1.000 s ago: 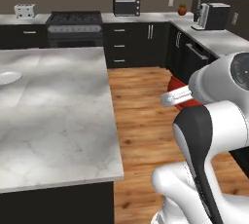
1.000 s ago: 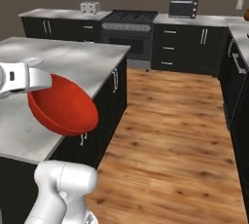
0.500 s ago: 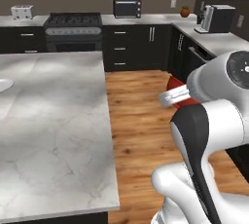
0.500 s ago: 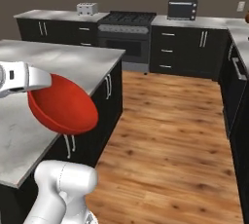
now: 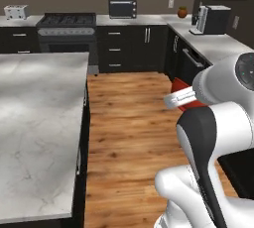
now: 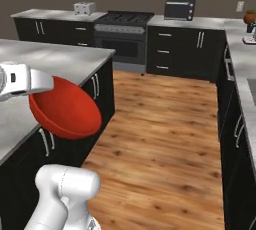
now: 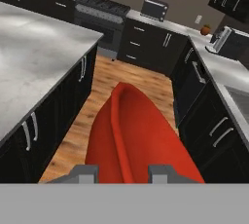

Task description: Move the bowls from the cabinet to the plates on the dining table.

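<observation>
Carrying the red bowl (image 6: 65, 115) clamped by its rim in our gripper (image 7: 119, 173) beside the dining table (image 5: 34, 118), we next need a plate there.

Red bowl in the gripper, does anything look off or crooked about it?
The red bowl is tipped on edge, not level, clamped by its rim in the gripper and hanging over the wood floor beside the marble table. No damage shows.

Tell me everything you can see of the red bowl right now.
The smaller glossy red bowl is smooth, plain and rounded, with no markings. It hangs in the air, tipped on its side, beside the marble-topped dining table and above the wood floor. The gripper is shut on its rim, fingers on either side of the wall. Nothing else touches it.
</observation>
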You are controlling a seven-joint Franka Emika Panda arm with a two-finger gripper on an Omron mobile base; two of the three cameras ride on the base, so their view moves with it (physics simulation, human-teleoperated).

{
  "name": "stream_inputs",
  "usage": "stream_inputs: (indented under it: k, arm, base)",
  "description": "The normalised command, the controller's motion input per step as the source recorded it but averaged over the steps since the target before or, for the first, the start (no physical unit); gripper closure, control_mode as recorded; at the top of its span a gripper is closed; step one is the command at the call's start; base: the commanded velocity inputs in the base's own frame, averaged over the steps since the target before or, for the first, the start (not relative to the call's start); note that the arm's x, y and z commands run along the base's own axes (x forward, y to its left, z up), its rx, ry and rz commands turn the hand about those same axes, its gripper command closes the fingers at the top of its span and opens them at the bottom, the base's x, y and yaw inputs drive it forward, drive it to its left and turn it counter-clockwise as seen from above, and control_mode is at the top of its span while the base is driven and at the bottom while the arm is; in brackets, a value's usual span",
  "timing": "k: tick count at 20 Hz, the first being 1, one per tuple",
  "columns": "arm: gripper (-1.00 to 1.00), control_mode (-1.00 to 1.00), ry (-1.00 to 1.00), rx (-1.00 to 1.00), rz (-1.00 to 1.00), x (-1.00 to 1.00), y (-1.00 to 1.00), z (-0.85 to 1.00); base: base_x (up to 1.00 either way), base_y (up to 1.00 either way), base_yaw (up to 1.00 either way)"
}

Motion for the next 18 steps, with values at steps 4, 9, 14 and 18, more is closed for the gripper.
stream_inputs:
  k: [4,9,14,18]
  arm:
    - [1.0,1.0,0.0,0.0,0.0,0.0,0.0,0.0]
    - [1.0,1.0,0.0,0.0,0.0,0.0,0.0,0.0]
    - [1.0,1.0,0.0,0.0,0.0,0.0,0.0,0.0]
    - [1.0,1.0,0.0,0.0,0.0,0.0,0.0,0.0]
  base:
    - [0.24,-0.34,0.03]
    - [0.6,-0.25,0.1]
    - [0.99,-0.56,0.12]
    - [1.0,-0.82,0.13]
